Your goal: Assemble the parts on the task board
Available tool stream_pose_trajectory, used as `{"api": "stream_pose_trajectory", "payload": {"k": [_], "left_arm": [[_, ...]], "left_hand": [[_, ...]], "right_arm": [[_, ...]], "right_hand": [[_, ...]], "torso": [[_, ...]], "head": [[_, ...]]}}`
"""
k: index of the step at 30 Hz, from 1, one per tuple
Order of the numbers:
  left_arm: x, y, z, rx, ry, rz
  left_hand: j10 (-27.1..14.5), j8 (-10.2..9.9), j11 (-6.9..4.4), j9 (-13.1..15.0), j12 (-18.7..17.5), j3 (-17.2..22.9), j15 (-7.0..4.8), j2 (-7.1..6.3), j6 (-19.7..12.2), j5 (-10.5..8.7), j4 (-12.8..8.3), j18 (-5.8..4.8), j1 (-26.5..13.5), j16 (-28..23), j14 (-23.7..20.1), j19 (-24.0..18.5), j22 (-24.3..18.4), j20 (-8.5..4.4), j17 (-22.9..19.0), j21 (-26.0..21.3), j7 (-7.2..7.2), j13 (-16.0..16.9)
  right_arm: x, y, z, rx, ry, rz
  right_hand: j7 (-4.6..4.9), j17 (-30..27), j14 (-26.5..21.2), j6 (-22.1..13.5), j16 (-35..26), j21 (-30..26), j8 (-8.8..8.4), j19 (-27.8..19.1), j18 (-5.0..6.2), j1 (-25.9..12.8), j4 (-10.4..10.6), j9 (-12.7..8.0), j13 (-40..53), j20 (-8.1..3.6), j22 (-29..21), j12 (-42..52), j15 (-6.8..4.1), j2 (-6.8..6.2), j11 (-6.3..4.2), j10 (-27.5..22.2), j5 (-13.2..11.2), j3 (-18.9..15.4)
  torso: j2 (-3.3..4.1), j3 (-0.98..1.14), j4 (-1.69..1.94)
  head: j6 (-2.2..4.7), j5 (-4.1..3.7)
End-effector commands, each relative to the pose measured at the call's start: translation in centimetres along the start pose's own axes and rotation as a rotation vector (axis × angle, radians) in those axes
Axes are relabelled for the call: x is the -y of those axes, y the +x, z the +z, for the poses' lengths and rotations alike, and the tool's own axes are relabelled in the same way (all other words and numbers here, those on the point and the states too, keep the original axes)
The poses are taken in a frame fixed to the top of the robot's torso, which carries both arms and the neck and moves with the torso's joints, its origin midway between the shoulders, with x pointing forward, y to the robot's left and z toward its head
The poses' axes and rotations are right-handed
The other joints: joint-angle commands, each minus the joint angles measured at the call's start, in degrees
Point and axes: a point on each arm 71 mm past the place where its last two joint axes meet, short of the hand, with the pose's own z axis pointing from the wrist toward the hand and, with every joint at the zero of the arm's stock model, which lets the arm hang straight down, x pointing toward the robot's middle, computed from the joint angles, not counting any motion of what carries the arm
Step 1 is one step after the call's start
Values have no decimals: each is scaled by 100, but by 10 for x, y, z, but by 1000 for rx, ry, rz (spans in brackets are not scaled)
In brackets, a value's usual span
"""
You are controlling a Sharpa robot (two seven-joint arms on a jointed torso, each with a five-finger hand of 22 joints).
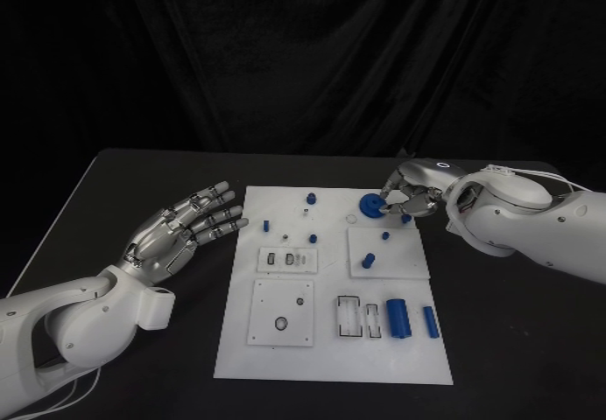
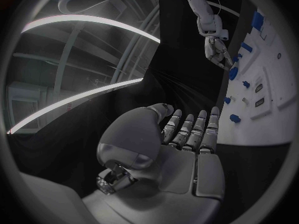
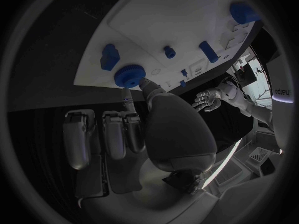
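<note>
Between the fingertips of our right hand (image 1: 406, 199), at the far edge of the task board (image 1: 417, 367), sits a blue gear-like disc (image 1: 370, 206); the right wrist view shows the same disc (image 3: 129, 75) pinched against a fingertip, with the other fingers curled in below the palm, so we judge that this hand holds the part and is either seating it or lifting it. We cannot tell whether the disc already rests on the plate. Just beside that hand, toward us, a small blue peg (image 1: 369, 260) stands in a raised white block, and a few other small blue pieces stand upright farther along the board. Well away from the right hand, at the near end, a blue cylinder (image 1: 397, 318) and a slimmer blue bar (image 1: 429, 321) lie flat beside open slots, which suggests most of the assembly is left. Our left hand (image 1: 185, 230) hovers with fingers spread and holding nothing, off the board's edge.
</note>
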Motion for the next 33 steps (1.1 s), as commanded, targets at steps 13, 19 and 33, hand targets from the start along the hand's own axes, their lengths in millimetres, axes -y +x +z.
{"api": "stream_pose_trajectory", "payload": {"k": [13, 19, 33], "left_arm": [[8, 0, 1, -10, 111, -11], [8, -1, 1, -10, 109, -10], [7, -1, 1, -13, 105, -13]], "left_hand": [[0, 30, 24, 2, 3, 44, 32, 6, 14, 21, -1, -99, -73, 42, 23, -20, -4, 3, 3, -23, 41, -1], [6, 34, 32, 4, 14, 55, 37, 7, 26, 22, -1, -104, -79, 55, 29, -14, -3, 4, 4, -19, 48, 1], [8, 36, 39, 5, 19, 66, 41, 6, 30, 21, -1, -108, -84, 62, 30, -14, -3, 4, 4, -19, 54, 1]], "right_arm": [[2, 2, 3, 28, 60, -18], [0, 1, 3, 58, 60, -11], [-6, 5, 11, 36, 50, -18]], "right_hand": [[-158, 1505, 626, -1040, 14, 37, -77, 525, -104, -64, -80, -349, 1505, -188, 1428, 15, -217, 123, -240, 626, 118, -98], [-145, 1505, 626, -916, 14, 39, 8, 529, -106, -159, -30, -324, 1505, -197, 1433, 15, -219, 179, -235, 626, 221, -119], [-106, 1505, 626, -649, 14, 32, 139, 521, -102, -282, 20, -231, 1505, -179, 1422, 15, -195, 206, -204, 626, 238, -162]], "torso": [[14, -2, 2], [7, -8, 0], [13, 2, -11]], "head": [[-40, -2], [-61, 12], [-79, 8]]}}
